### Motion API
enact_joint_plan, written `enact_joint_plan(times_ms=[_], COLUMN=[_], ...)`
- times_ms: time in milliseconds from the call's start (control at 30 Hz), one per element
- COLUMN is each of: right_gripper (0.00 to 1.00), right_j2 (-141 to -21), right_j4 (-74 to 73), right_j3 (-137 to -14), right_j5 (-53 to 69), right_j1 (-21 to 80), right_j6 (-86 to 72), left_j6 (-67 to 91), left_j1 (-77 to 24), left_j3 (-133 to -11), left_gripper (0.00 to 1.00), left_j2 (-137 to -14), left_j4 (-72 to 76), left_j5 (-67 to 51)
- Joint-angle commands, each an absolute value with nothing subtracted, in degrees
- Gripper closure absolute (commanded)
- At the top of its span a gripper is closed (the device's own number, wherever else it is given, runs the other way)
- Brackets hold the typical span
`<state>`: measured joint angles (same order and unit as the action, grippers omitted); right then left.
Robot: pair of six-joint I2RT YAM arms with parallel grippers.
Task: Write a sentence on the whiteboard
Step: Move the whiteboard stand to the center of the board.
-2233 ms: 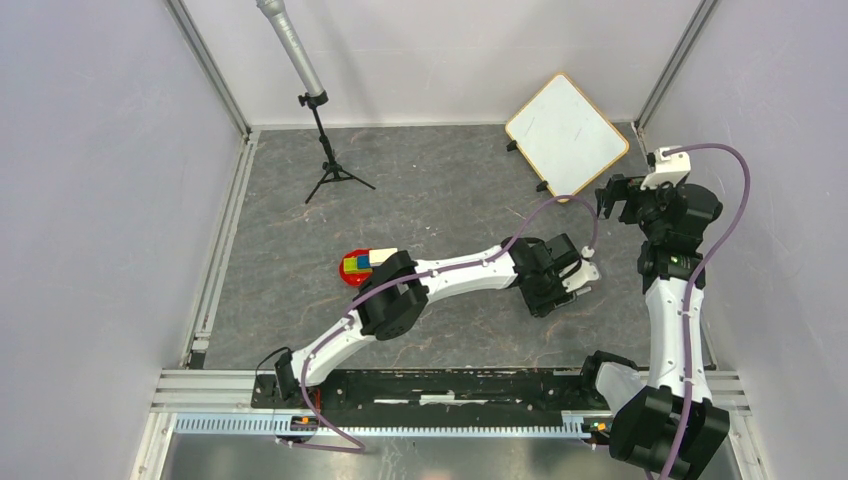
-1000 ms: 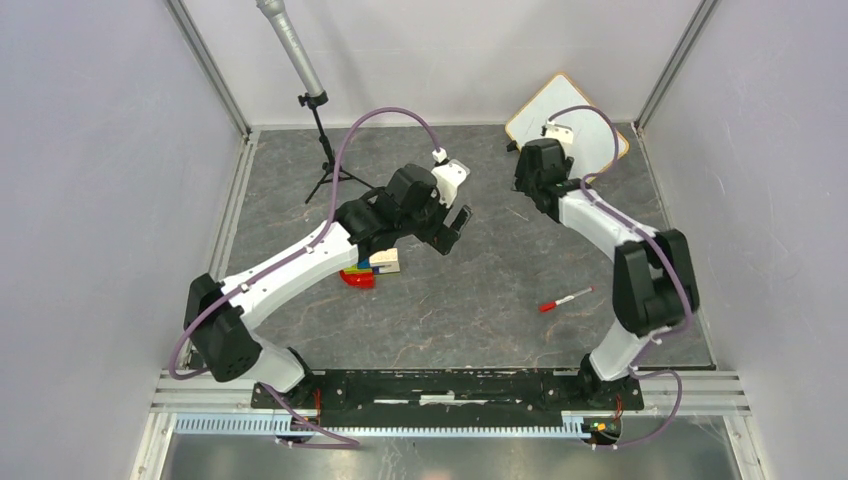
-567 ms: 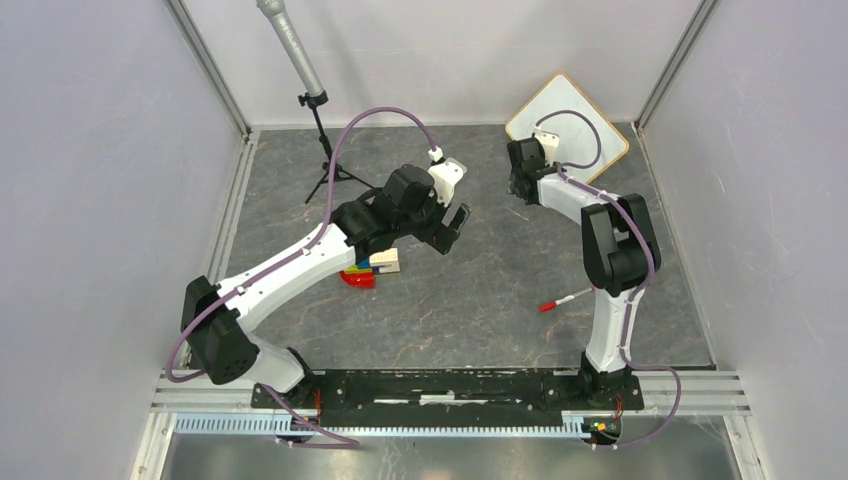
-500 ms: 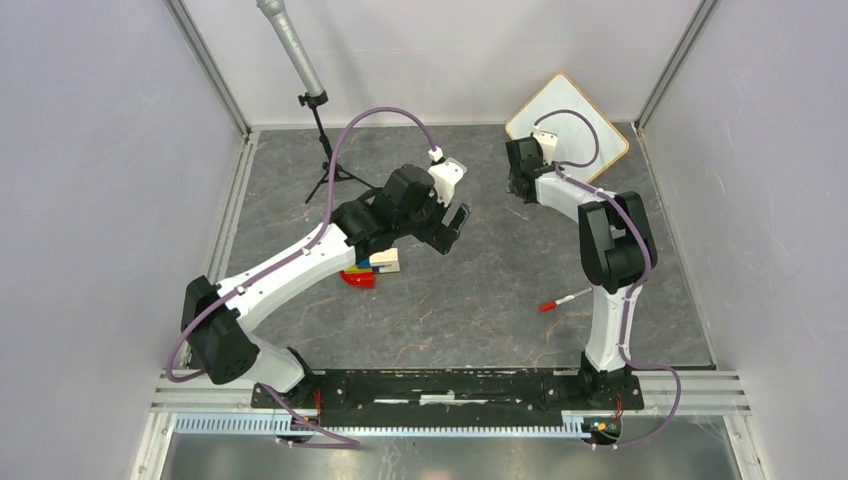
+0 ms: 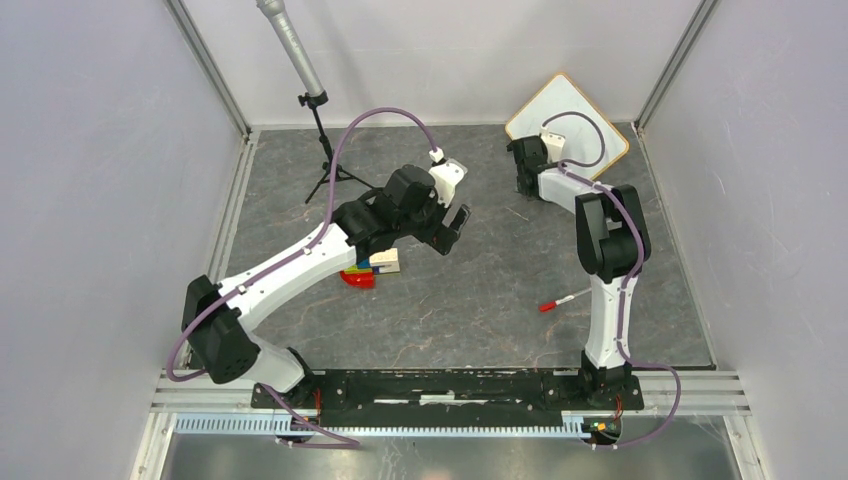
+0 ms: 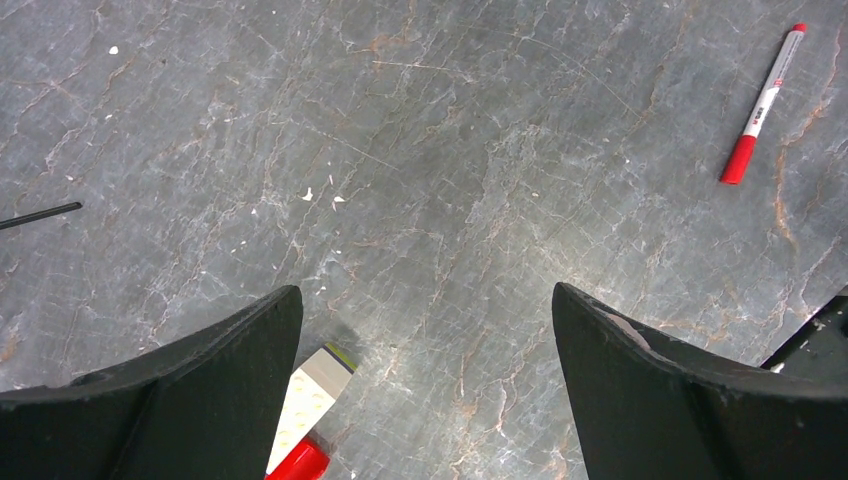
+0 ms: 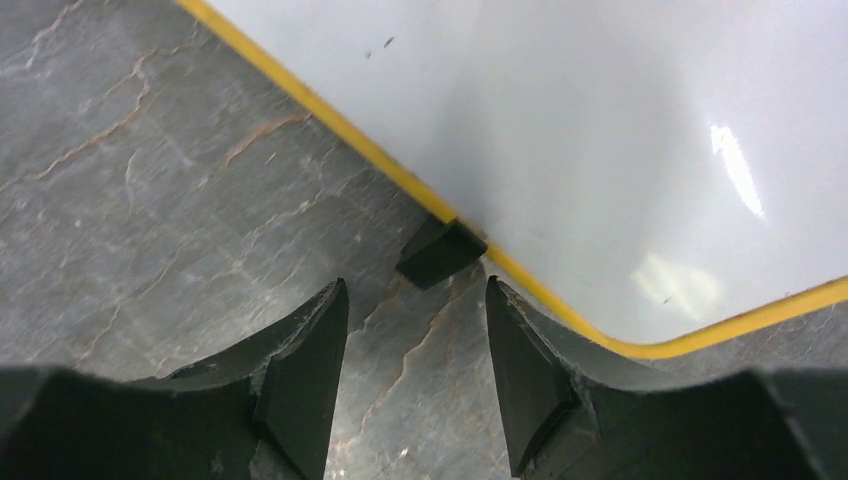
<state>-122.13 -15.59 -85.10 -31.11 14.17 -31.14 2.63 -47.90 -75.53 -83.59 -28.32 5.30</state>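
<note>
**Right claw at the board's edge, pen not in either claw**

My right claw [image 7: 415, 300] sits low at the whiteboard [image 7: 600, 120], and everything turns on that relation. The board lies just ahead of my tips and off to their right. Its yellow frame [image 7: 330, 115] runs slantwise across my view, from far left down to near right. One black clip foot [image 7: 438, 252] pokes out from under the frame just beyond my fingertips, in line with the gap between them. My fingers stand apart with nothing between them. I grasp nothing, and as far as I can see I touch neither foot nor frame.

The white face in front of me is bare apart from a few specks. The sentence is not on it, so I judge the task barely begun.

From above, my right claw [image 5: 525, 170] is at the board's front-left edge, near its front corner. My left claw [image 5: 455, 225] hangs well apart from the board over the table [image 5: 480, 290], fingers spread wide and holding nothing. The marker [image 6: 762, 105] lies on the table ahead of that left claw and far to its right, with its long axis pointing away and its red cap end nearer.

Being so much nearer, the right claw seems the one to shift the board. Pinching the foot or frame would need my tips a little further forward. I reckon the pen must be fetched before any writing.
</note>
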Motion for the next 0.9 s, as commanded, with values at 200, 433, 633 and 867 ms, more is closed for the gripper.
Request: enact_joint_plan(times_ms=[200,433,633,867], right_gripper=[0.44,0.45,0.47,0.47], right_j2=[-125.87,-125.99,-125.1,-125.56], right_j4=[-14.37,-14.66,-13.46,-13.27], right_j3=[-90.88,-91.19,-89.9,-90.26], right_j5=[-33.3,-35.76,-38.37,-40.69], right_j1=[11.7,10.83,10.02,8.91], right_j6=[-30.02,-29.83,-30.62,-30.77], left_j6=[4.57,4.63,4.75,4.57], left_j1=[-47.63,-47.56,-47.61,-47.6], left_j3=[-77.17,-77.17,-77.3,-77.17], left_gripper=[0.0,0.0,0.0,0.0], left_j2=[-84.57,-85.13,-85.35,-85.51], left_j4=[-27.86,-27.86,-27.86,-27.86], left_j5=[3.56,3.4,3.25,3.27])
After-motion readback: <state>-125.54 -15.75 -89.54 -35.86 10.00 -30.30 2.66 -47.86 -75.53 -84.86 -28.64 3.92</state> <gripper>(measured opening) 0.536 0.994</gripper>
